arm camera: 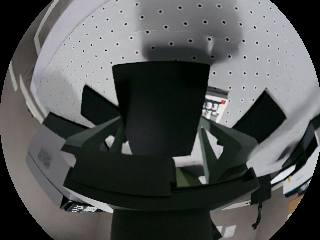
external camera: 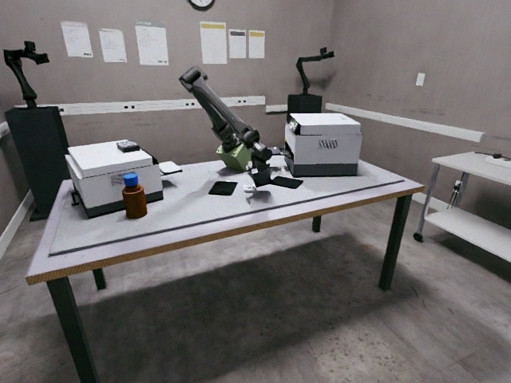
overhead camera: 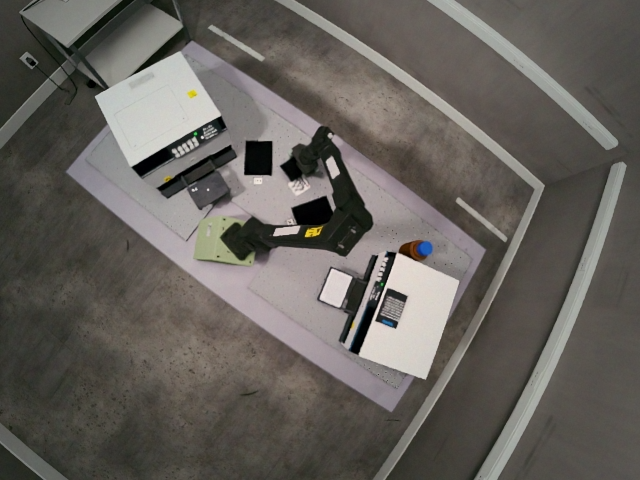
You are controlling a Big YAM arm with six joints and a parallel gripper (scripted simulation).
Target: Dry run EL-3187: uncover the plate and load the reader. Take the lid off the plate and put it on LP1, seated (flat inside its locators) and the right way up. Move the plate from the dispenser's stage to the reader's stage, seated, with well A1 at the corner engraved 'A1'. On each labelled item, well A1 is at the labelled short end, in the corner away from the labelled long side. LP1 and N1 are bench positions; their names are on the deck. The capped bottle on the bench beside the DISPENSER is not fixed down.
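Note:
My gripper (overhead camera: pixel 306 159) (external camera: pixel 259 167) (arm camera: pixel 161 119) is shut on the black lid (overhead camera: pixel 291 168) (external camera: pixel 260 178) (arm camera: pixel 162 100), which spans between both fingers above the deck. Part of the lid is hidden under the gripper in the top view. The white plate (overhead camera: pixel 337 288) (external camera: pixel 168 166) sits uncovered on the dispenser's stage, in front of the dispenser (overhead camera: pixel 423 315) (external camera: pixel 106 177). The reader (overhead camera: pixel 155 111) (external camera: pixel 323 144) stands at the other end; its dark stage (overhead camera: pixel 207 190) holds no plate. Two black bench positions (overhead camera: pixel 258 157) (overhead camera: pixel 311 210) lie on the deck; their names are unreadable.
A brown bottle (overhead camera: pixel 410 249) (external camera: pixel 135 203) with a blue cap stands upright beside the dispenser. The green arm base (overhead camera: pixel 209 242) (external camera: pixel 234 157) is at the table edge. A white printed card (overhead camera: pixel 298 185) (arm camera: pixel 215 107) lies on the deck near the gripper.

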